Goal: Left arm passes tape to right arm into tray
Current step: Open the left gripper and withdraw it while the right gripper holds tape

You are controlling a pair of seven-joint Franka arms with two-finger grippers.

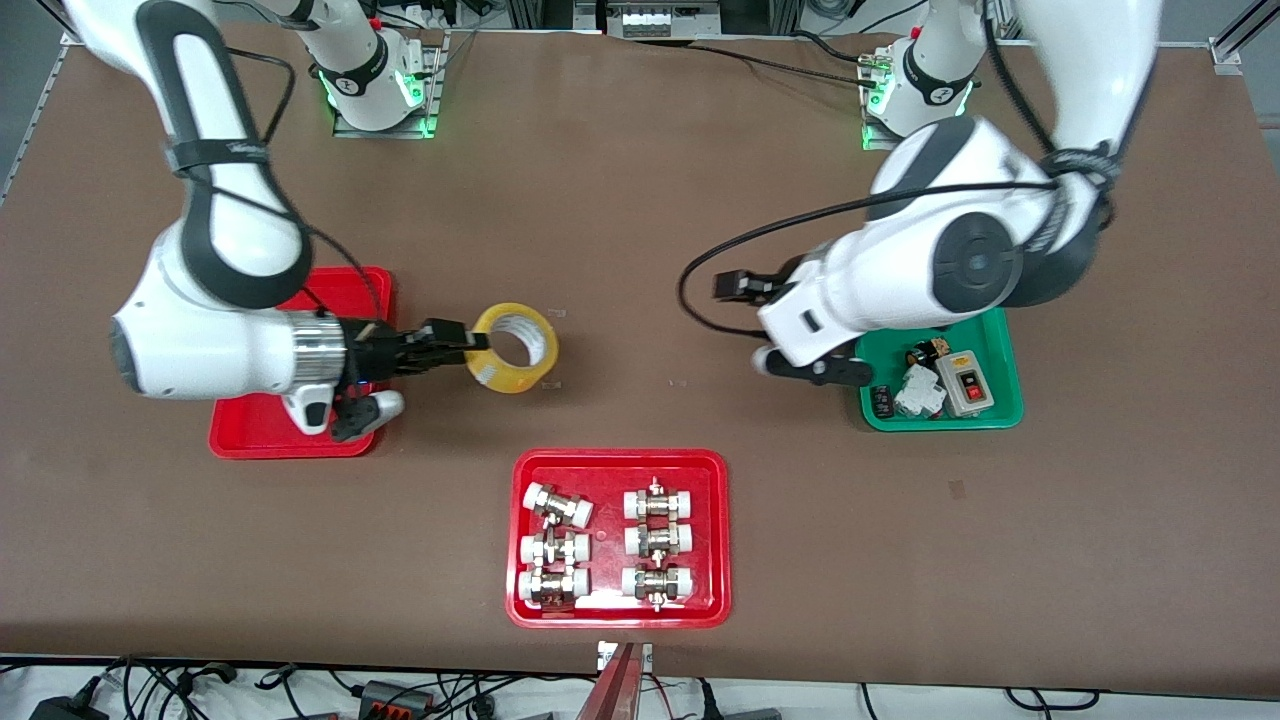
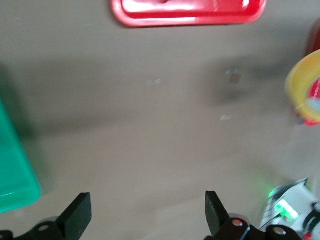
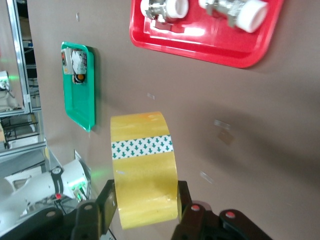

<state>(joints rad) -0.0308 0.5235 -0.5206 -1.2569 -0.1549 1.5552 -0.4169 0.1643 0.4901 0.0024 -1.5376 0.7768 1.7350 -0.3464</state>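
My right gripper (image 1: 472, 343) is shut on the yellow tape roll (image 1: 503, 376) and holds it up over the bare table, just off the plain red tray's (image 1: 372, 284) edge toward the left arm's end. In the right wrist view the tape (image 3: 144, 165) sits between the two black fingers (image 3: 186, 200), and the right gripper (image 3: 145, 206) pinches its sides. My left gripper (image 1: 815, 368) is open and empty, beside the green tray. In the left wrist view the left gripper (image 2: 147, 215) has its fingers wide apart over bare table, and the tape (image 2: 301, 82) shows at the edge.
A red tray with white-capped metal fittings (image 1: 618, 466) lies near the front camera at the table's middle; it also shows in both wrist views (image 2: 190, 16) (image 3: 200, 42). A green tray (image 1: 1005, 410) with small parts lies under the left arm (image 2: 15, 175) (image 3: 77, 107).
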